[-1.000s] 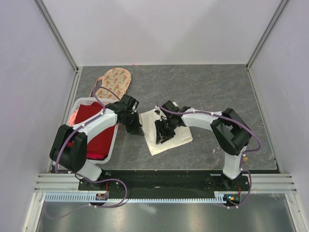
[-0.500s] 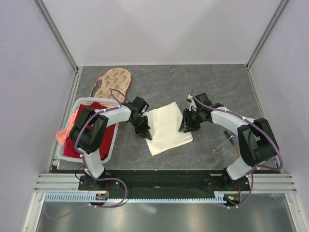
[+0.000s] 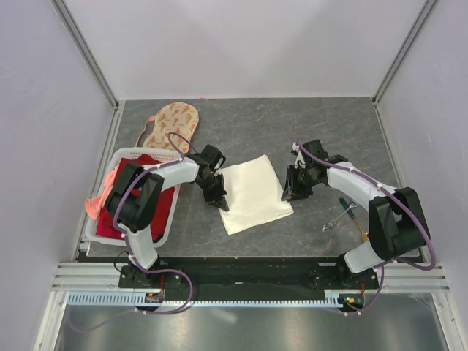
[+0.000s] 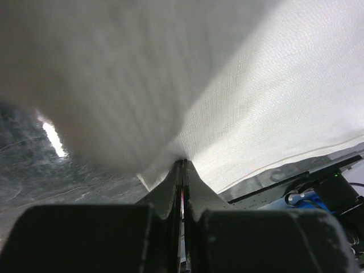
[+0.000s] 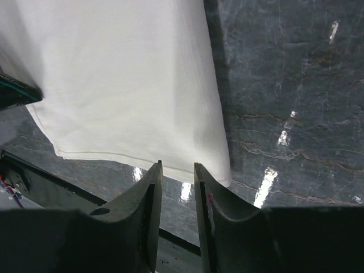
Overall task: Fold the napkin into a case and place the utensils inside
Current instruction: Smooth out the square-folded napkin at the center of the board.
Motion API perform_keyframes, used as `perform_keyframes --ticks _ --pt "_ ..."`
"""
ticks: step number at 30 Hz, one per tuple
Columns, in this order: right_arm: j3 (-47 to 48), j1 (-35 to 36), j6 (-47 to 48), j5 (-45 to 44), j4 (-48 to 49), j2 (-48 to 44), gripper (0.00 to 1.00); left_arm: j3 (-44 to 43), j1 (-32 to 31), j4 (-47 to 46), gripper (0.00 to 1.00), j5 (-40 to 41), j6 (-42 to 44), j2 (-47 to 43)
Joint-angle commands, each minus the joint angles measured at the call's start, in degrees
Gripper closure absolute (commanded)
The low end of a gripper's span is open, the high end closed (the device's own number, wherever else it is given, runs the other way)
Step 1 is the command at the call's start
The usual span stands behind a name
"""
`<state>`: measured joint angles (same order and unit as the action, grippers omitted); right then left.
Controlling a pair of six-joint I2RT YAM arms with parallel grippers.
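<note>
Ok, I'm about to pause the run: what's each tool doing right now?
Left tool: closed, pinching the napkin at its edge.
Right tool: slightly open, holding nothing, tips at the napkin's edge.

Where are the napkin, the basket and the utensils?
napkin [image 3: 256, 191], top view, middle of the cloth.
basket [image 3: 130, 151], top view, far rim.
utensils [image 3: 338, 219], top view, middle of the pieces lying by the right arm.
</note>
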<state>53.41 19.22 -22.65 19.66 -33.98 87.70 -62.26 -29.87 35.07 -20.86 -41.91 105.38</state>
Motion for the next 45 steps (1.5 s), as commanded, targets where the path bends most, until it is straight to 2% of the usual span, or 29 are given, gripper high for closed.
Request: perform_keyframes --ticks 1,7,9,12,16,23,27,30,38,45 --pt "-0.4 -0.2 0.0 0.6 0.3 -0.5 0.64 -4.5 0.7 2.8 0.96 2.1 1.8 -3.0" --pt "-5.6 -0.4 -0.1 -3.2 3.7 1.2 0.74 -11.4 6.1 3.4 0.96 0.8 0.7 -0.5" --pt "-5.4 -0.6 0.0 -3.5 3.0 1.4 0.78 -14.1 7.4 3.7 0.96 1.4 1.9 1.4" --pt "-3.2 -0.6 -0.3 -2.3 1.6 0.4 0.78 -17.8 8.2 5.4 0.96 2.5 4.1 5.4" --pt "4.1 -0.8 -4.6 1.4 4.7 1.0 0.78 -18.4 8.6 7.1 0.97 4.2 6.0 7.8" --pt "21.0 -0.9 -8.4 4.7 8.6 16.7 0.71 -19.7 10.4 8.8 0.97 10.5 8.9 9.9" --pt "31.0 -1.0 -9.2 7.2 9.5 24.4 0.70 -21.4 10.8 9.0 0.97 7.3 10.7 11.2" --pt "35.2 -1.7 -10.7 8.0 9.9 29.0 0.70 -22.9 10.8 9.3 0.97 4.6 11.2 10.3" --pt "38.1 -2.9 -13.0 11.4 12.0 34.9 0.71 -24.9 11.1 9.5 0.96 4.9 7.5 7.4" --pt "38.4 -5.0 -12.0 10.8 13.1 37.9 0.73 -27.6 12.5 12.0 0.97 10.7 9.8 14.2"
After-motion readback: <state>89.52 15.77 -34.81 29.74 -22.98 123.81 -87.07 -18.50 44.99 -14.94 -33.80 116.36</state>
